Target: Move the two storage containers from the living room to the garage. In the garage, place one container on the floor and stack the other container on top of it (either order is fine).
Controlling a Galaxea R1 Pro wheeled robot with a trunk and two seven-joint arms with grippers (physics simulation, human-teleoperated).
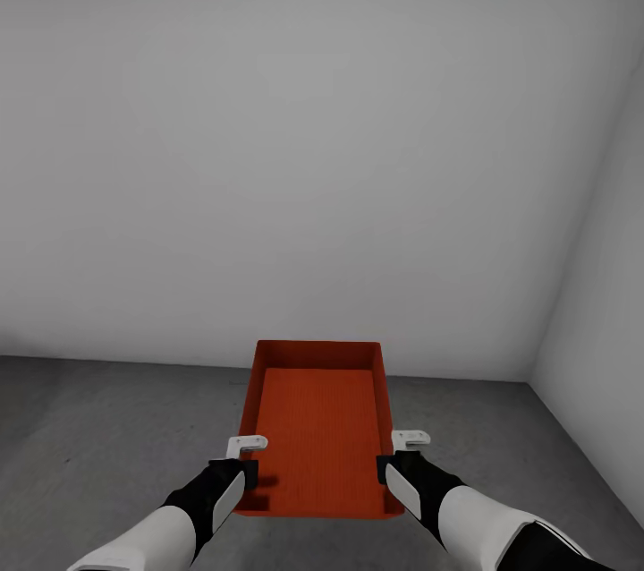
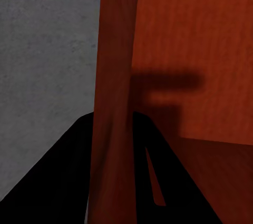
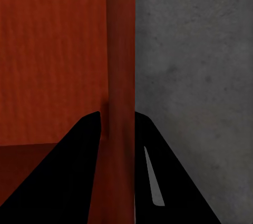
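I hold one orange-red storage container (image 1: pixel 317 428) level in front of me, above the garage's dark grey concrete floor (image 1: pixel 107 428). It is open-topped and nothing lies in it. My left gripper (image 1: pixel 246 465) is shut on its left long wall near the end closest to me. On the opposite long wall my right gripper (image 1: pixel 394 462) is shut. The left wrist view shows the container wall (image 2: pixel 113 50) pinched between the black fingers (image 2: pixel 63 176) of my left gripper (image 2: pixel 113 124). The right wrist view shows the container wall (image 3: pixel 121 39) clamped in my right gripper (image 3: pixel 120 121), with floor (image 3: pixel 195 76) beyond.
A bare pale grey wall (image 1: pixel 313 150) stands close ahead, past the container's far end. A second wall (image 1: pixel 599 302) closes in at the right and meets the first in a corner. Rough floor stretches to the left and under the container.
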